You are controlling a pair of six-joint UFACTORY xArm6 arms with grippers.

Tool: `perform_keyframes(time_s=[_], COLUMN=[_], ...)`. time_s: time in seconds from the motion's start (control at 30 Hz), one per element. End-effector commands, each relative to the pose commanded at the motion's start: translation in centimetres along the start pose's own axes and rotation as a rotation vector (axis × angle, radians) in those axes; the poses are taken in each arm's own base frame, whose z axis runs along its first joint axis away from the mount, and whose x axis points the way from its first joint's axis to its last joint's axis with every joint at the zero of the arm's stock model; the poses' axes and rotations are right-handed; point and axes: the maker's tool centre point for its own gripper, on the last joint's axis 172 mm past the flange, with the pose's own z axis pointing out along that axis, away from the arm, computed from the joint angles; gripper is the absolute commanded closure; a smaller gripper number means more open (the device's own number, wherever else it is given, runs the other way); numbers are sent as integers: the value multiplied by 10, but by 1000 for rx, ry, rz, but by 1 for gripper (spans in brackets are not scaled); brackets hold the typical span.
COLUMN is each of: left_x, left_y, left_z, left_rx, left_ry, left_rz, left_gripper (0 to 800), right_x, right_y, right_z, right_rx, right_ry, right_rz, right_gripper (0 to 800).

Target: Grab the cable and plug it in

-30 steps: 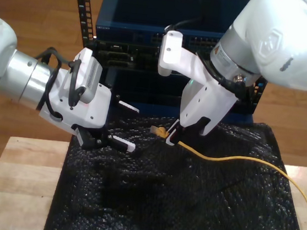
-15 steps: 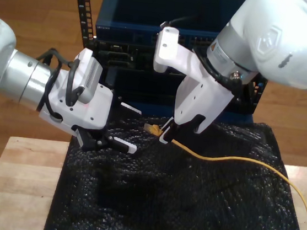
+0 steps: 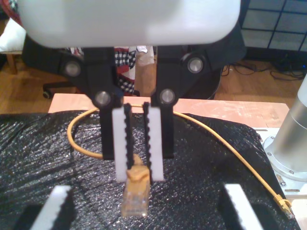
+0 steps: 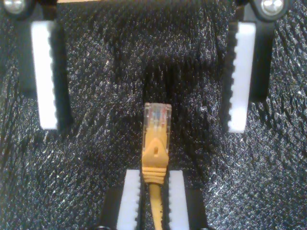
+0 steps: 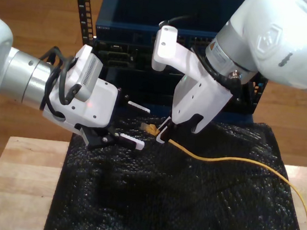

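My second gripper (image 5: 162, 136), clamped on the cable (image 5: 231, 159), has edged the plug (image 5: 151, 128) toward my first gripper (image 5: 140, 125) (jaws spread, nine o'clock of the plug, exterior view); handover looks near.

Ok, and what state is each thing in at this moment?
my first tool: open, holding nothing.
my second tool: shut on the cable just behind its plug.
cable: gripped near one end, the rest trailing slack over the sheet.
plug: not plugged in, sticking out past the pads toward my first tool.
black bubble-wrap sheet: spread over the wooden table.
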Motion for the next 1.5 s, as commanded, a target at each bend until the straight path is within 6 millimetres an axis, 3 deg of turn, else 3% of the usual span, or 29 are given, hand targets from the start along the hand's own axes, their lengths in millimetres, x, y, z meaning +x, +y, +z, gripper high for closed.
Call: perform_keyframes(time_s=[0.37,1.07,1.5], left_x=[-5,-2,-2], left_y=[-1,0,0], left_z=[2,3,3], left_rx=[3,6,5], left_ry=[1,26,26], left_rz=[-14,-22,-24], left_gripper=[395,533,664], right_x=[2,1,1], right_y=[-1,-2,-2], right_z=[0,2,2], right_rx=[4,8,8], right_ry=[9,10,10], right_rz=[3,8,8], right_gripper=[794,794,794])
